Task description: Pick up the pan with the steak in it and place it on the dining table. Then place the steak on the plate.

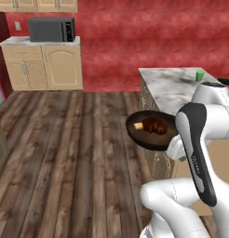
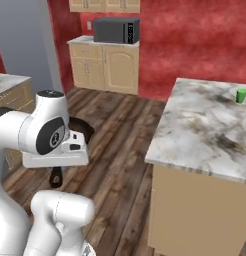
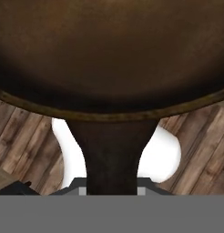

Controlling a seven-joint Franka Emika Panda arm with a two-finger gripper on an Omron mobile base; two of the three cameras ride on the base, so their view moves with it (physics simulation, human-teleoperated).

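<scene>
Right now the gripper (image 3: 111, 191) is clamped narrow on the handle (image 3: 113, 154) of the pan (image 3: 109, 54), the handle running straight up out of the jaws toward twelve o'clock in the hand view and flaring into the dark round bowl. Under the handle shows the wooden floor (image 3: 22, 136), so the pan is up in the air and resting on nothing. From the left base camera the pan (image 1: 151, 130) hangs level just beside the arm's forearm, and the steak (image 1: 155, 125) sits near the middle of the bowl with its yellow chunk (image 1: 138, 125) at nine o'clock of the meat. From the right base camera a dark arc of the pan (image 2: 81, 127) peeps out behind the arm's wrist, and the end of its handle below the gripper. The dining table (image 2: 205, 125) stands well apart from the pan at about three o'clock in that view, its near corner closest to the arm, with a small green cup (image 2: 241, 95) toward its far edge. The table (image 1: 172, 86) lies at roughly one o'clock from the pan in the left view, higher in the picture than the skillet. As I judge it, the coming move is a carry toward that marble top with the bowl leading, kept level so the steak stays put. I cannot make out the plate.
</scene>
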